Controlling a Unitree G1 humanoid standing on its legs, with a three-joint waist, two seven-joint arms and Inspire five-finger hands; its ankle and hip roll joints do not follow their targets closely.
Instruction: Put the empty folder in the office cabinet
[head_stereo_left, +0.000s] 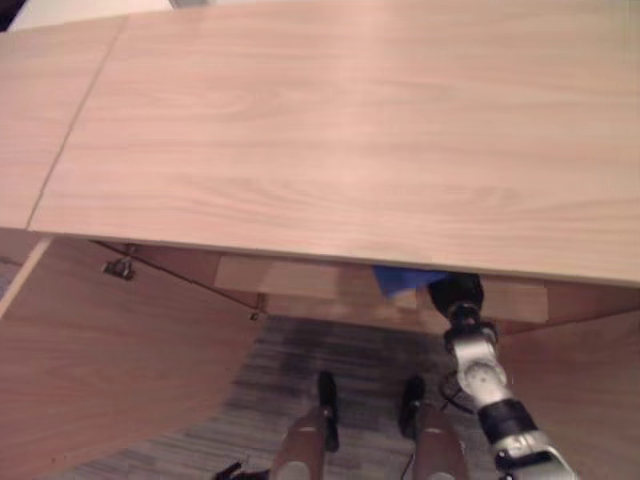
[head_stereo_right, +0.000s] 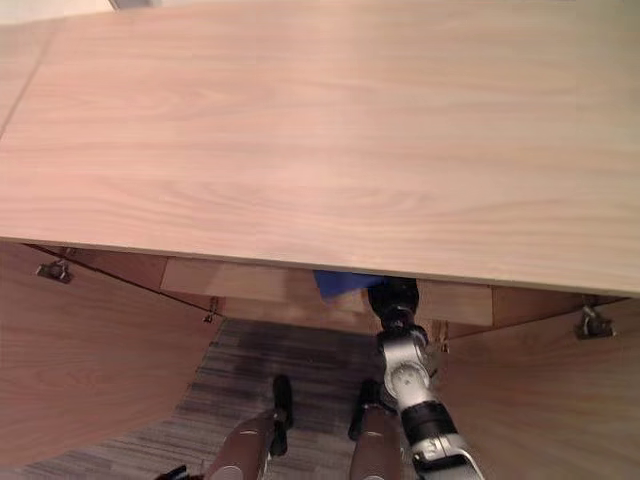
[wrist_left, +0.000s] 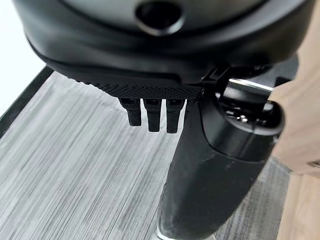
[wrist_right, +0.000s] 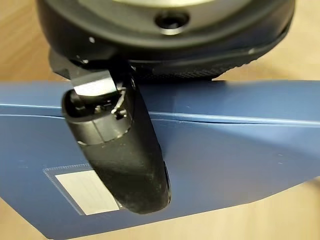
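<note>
**Blue folder held inside the cabinet, right hand largely out of sight under the top**

The cabinet top (head_stereo_left: 350, 130), a broad pale wood panel, takes up most of both eye views. Below its front edge the cabinet stands open: a door (head_stereo_left: 90, 370) swung out on the robot's left, another door (head_stereo_right: 540, 400) on its right, metal hinges (head_stereo_right: 592, 323) at the corners, and an inner shelf edge (head_stereo_left: 300, 275) just visible. Grey striped carpet (wrist_left: 75, 170) covers the floor in front.

The folder (wrist_right: 240, 150) is blue, flat and smooth, with a fold or seam line running along it and a clear label pocket holding a white card (wrist_right: 87, 192) near one corner. From the eye views only a small blue corner (head_stereo_right: 340, 282) shows, tucked beneath the cabinet top beside the right arm; the rest is hidden by the panel.

The right hand (wrist_right: 120, 145) reaches in under the top. Its own wrist view shows the thumb lying across the folder's face, pressed against it; the fingers are behind the folder and I cannot tell how they sit, so the grip is read from the thumb alone. Pale wood shows above and below the folder there.

The left hand (wrist_left: 200, 165) appears in its wrist view, hanging over the carpet near a wood panel edge, fingertips (wrist_left: 152, 117) pointing down and relaxed, holding nothing.
</note>
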